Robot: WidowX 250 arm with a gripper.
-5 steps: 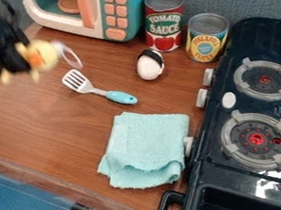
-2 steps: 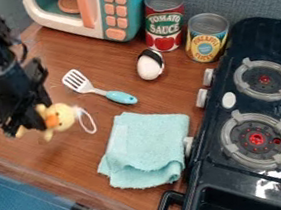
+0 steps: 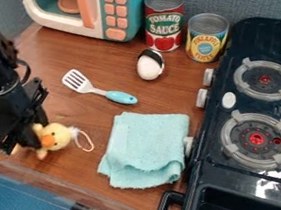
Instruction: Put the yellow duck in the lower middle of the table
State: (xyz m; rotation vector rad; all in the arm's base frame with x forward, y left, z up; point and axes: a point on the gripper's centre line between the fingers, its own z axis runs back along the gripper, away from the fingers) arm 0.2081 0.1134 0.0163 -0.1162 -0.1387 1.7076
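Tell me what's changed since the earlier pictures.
The gripper has carried the duck down the view, toward the table's near edge; its jaws still hold it. The spatula, towel, egg and cans stayed put.

On the table [image 3: 47, 54], the cloth [image 3: 145, 147] lies between the duck [image 3: 55, 136] and the stove [image 3: 250, 103], the spatula [image 3: 98, 91] behind it, the egg [image 3: 150, 67] right of that, then two cans [image 3: 163, 26] behind and rightward.

fairly bright, even light covers the brown wood-look tabletop [image 3: 47, 56], and the shadows are soft. white glare streaks the glossy black toy stove [image 3: 215, 165], and a paler sheen touches the red metal can's [image 3: 163, 0] grey lid.
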